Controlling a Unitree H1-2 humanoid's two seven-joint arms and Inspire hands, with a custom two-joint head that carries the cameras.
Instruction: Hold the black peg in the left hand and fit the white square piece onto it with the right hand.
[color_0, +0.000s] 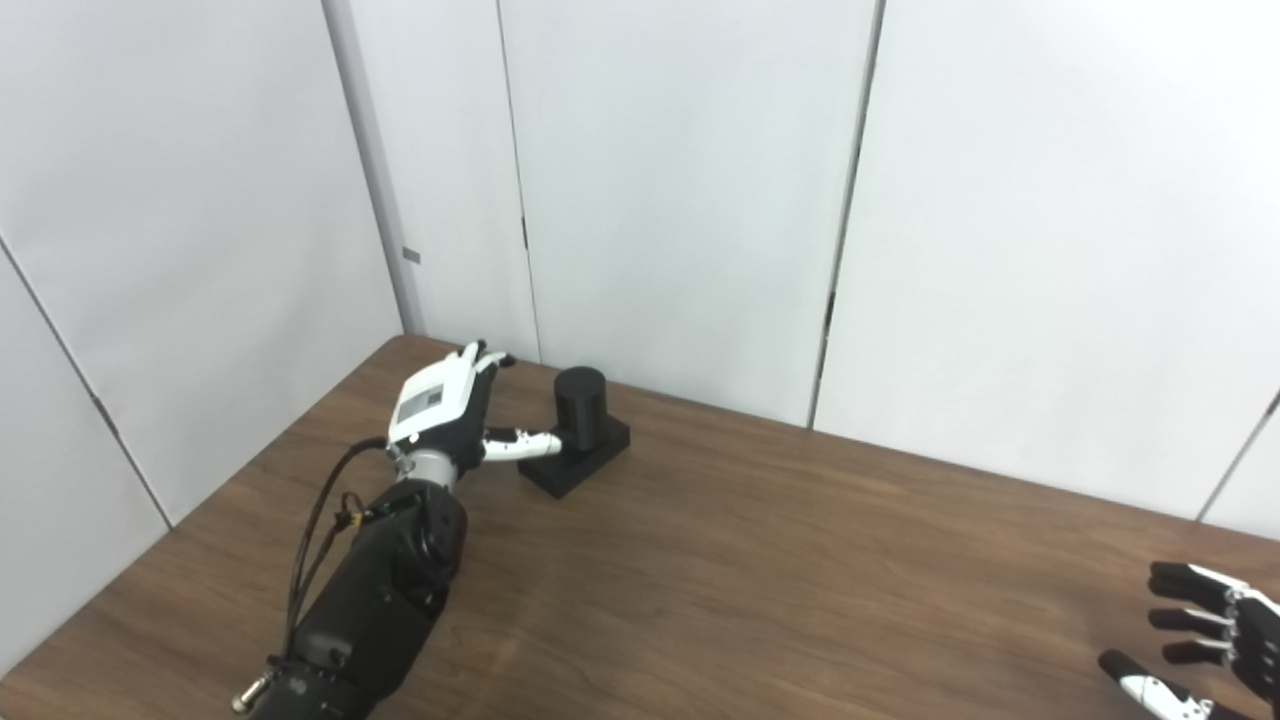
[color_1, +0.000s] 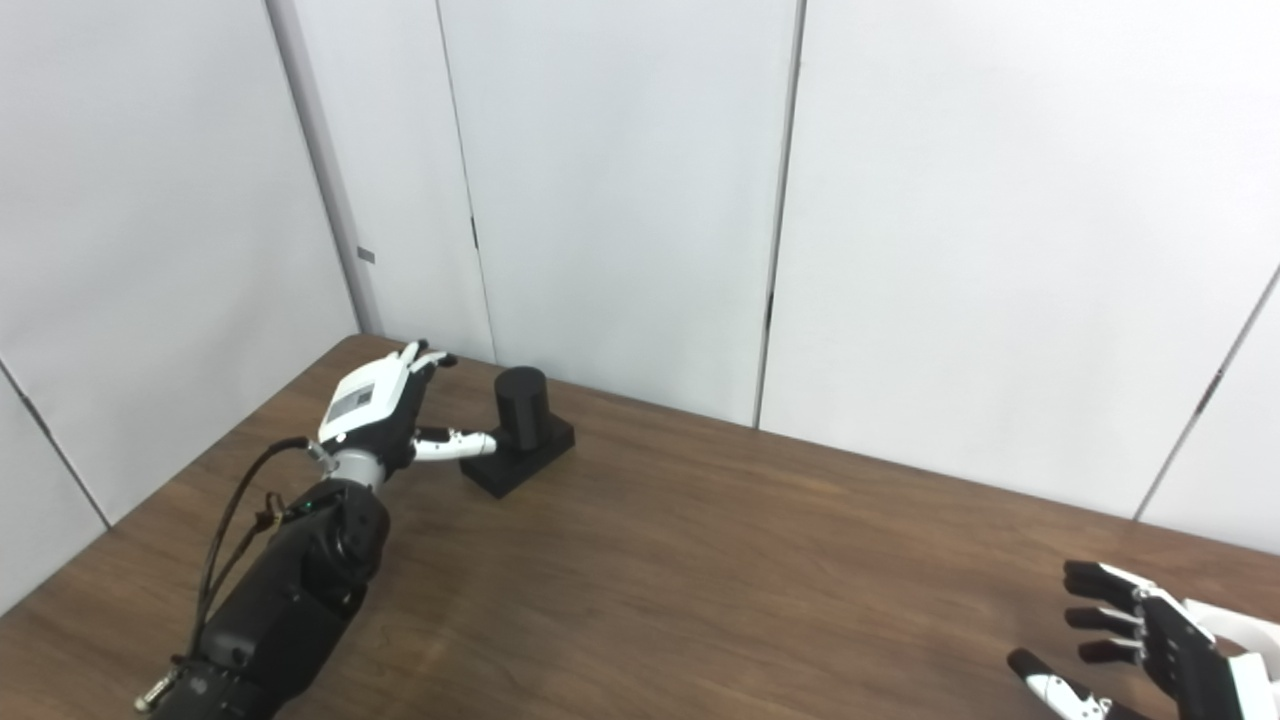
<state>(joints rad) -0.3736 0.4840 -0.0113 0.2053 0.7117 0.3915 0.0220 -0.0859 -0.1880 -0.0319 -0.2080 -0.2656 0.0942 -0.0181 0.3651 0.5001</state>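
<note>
Black peg (color_0: 580, 412) beside open left hand (color_0: 445, 410), thumb maybe touching.

- the right hand (color_1: 1150, 650) is cut by the lower right corner in both views; its arm runs out of the picture, spread fingers (color_0: 1185, 580) and part of the hand body showing.
- the left hand (color_0: 445, 410) shows its back; the palm and most fingers are hidden behind it.
- whether its thumb tip touches the black peg (color_0: 580, 405) or its base cannot be told.
- the peg's left base edge is hidden behind the thumb.
- the counter (color_1: 700, 580) is cut off at the near and right edges.
</note>
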